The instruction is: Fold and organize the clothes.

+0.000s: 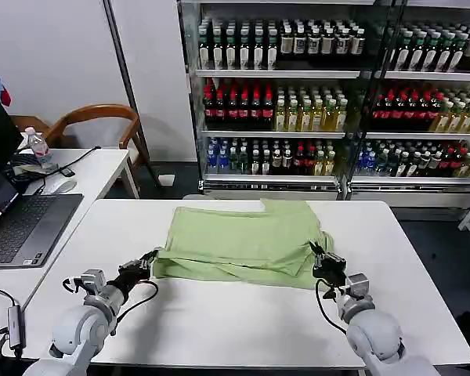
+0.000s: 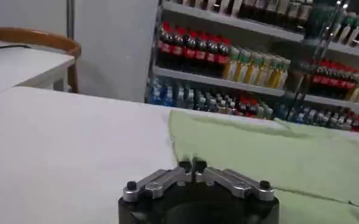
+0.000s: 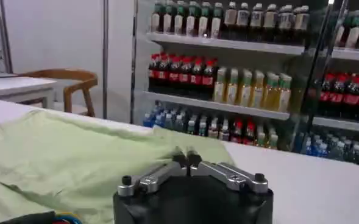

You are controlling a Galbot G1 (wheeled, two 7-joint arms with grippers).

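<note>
The light green shirt (image 1: 235, 239) lies folded into a wide flat band in the middle of the white table (image 1: 235, 325). My left gripper (image 1: 146, 261) is raised above the table at the shirt's near left corner, and its fingers are shut on the cloth edge (image 2: 192, 164). At the near right corner my right gripper (image 1: 319, 252) is shut on the shirt too (image 3: 187, 157). Green fabric (image 2: 277, 152) spreads beyond the left jaws, and more of it (image 3: 63, 158) lies beside the right jaws. No patch or buttons show.
A side desk on the left holds an open laptop (image 1: 19, 223) and a water bottle (image 1: 37, 146), with a wooden chair (image 1: 94, 117) behind. Glass-fronted drink shelves (image 1: 298, 102) stand beyond the table's far edge. Bare table lies in front of the shirt.
</note>
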